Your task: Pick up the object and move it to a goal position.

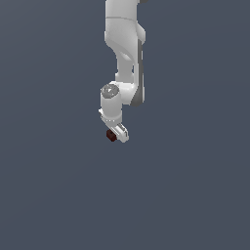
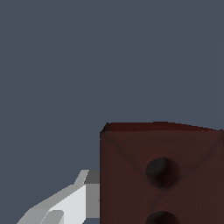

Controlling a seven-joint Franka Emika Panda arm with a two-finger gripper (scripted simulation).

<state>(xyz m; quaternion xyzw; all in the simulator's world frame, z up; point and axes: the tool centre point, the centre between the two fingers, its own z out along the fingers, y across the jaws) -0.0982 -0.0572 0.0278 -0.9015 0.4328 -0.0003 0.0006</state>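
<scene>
The object, a small dark red cube (image 1: 111, 136), sits between the tips of my white gripper (image 1: 116, 135) in the middle of the exterior view. The gripper hangs from the arm and points down, tilted toward the exterior view's left. In the wrist view the cube (image 2: 127, 175) is very close and large, with dark round spots on its face. One of the fingers (image 2: 65, 203) lies against its side; the other finger is out of frame. The gripper is shut on the cube.
The white arm (image 1: 124, 44) comes down from the top of the exterior view. Around it there is only a plain grey-blue surface (image 1: 195, 195). No goal marker shows in either view.
</scene>
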